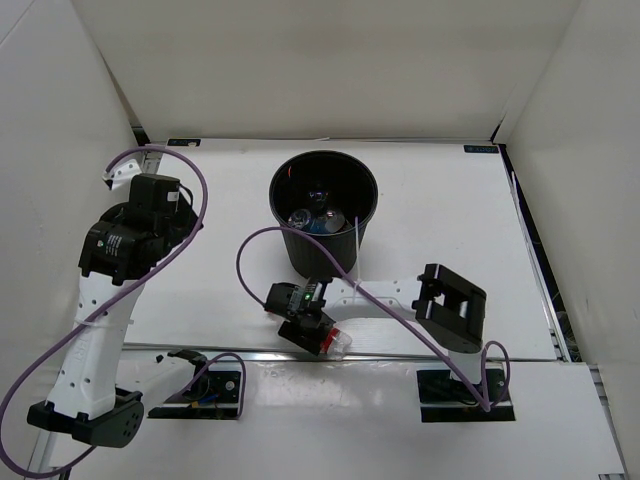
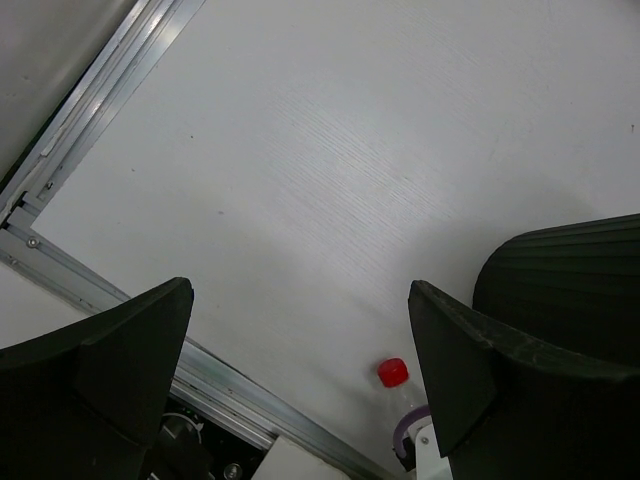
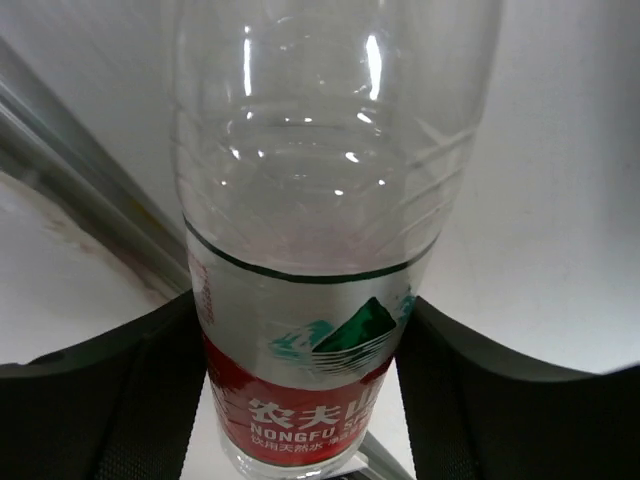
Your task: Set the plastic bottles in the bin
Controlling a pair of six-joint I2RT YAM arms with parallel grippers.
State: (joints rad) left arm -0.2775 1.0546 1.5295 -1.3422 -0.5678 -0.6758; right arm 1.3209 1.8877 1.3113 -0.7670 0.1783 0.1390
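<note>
The black bin (image 1: pixel 345 250) stands at the table's middle, with several clear bottles (image 1: pixel 318 218) inside, at least one blue-labelled. My right gripper (image 1: pixel 312 330) reaches left in front of the bin and is shut on the red-labelled bottle (image 1: pixel 336 343), low over the table's front edge. In the right wrist view the gripper (image 3: pixel 300 400) clamps that bottle (image 3: pixel 315 230) on both sides at its label. My left gripper (image 1: pixel 150 205) is raised at the far left, open and empty (image 2: pixel 300 380). Its view shows the bottle's red cap (image 2: pixel 393 372) and the bin's wall (image 2: pixel 570 270).
A metal rail (image 1: pixel 200 350) runs along the table's front edge, with the arm bases just in front of it. White walls enclose the table on three sides. A purple cable (image 1: pixel 260 240) loops from the right arm beside the bin.
</note>
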